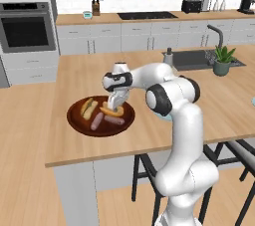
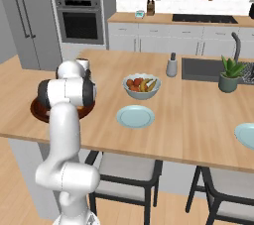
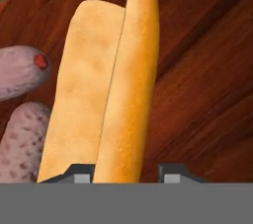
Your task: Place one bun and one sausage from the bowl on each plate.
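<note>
The dark brown wooden bowl (image 1: 74,120) lies near the counter's front edge and holds two buns and two sausages. My gripper (image 1: 114,104) reaches down into it over one bun (image 1: 110,112). Up close, the fingertips (image 3: 81,173) straddle the near end of this golden split bun (image 3: 108,94); the left tip is against it and a small gap shows at the right tip. Two pinkish sausages (image 3: 22,139) lie beside it. The other bun (image 1: 88,108) rests at the bowl's left. One pale blue plate (image 2: 135,116) is right of the arm, another plate (image 2: 245,135) at the far right edge.
A grey fruit bowl (image 2: 141,86) stands behind the nearer plate. A small bottle (image 2: 171,65), the sink (image 2: 208,68) and a potted plant (image 2: 229,75) lie further back right. Stools (image 2: 124,169) stand under the counter's front edge.
</note>
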You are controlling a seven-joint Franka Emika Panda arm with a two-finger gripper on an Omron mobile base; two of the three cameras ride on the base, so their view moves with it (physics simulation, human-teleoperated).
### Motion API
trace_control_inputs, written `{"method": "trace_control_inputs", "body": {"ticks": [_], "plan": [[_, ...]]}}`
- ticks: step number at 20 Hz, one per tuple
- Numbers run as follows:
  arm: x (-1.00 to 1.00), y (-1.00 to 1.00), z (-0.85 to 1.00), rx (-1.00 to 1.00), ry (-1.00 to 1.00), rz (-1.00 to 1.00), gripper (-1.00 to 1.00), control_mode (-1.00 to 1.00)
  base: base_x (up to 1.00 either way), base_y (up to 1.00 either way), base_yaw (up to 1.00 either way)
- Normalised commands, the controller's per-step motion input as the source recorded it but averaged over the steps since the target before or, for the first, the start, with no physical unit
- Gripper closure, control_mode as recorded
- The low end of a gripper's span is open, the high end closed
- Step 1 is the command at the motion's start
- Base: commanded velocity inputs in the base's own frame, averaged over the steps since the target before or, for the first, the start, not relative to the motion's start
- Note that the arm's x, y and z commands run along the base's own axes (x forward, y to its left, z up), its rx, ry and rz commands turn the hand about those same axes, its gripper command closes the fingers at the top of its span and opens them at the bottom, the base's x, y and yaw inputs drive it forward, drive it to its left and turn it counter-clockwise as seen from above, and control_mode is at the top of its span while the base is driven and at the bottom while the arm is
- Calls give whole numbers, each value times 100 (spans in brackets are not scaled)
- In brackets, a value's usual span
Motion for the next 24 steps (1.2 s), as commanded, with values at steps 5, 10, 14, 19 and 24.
{"method": "trace_control_inputs", "body": {"ticks": [5,10,14,19,24], "plan": [[-28,0,36,14,-18,0,100,-100,0,0,0],[-44,-31,100,13,-21,-15,100,-100,0,0,0],[-49,-85,100,22,-36,-23,100,-100,0,0,0],[-61,-99,87,7,-27,-22,100,-100,0,0,0],[-70,-100,50,0,-16,-23,100,-100,0,0,0]]}}
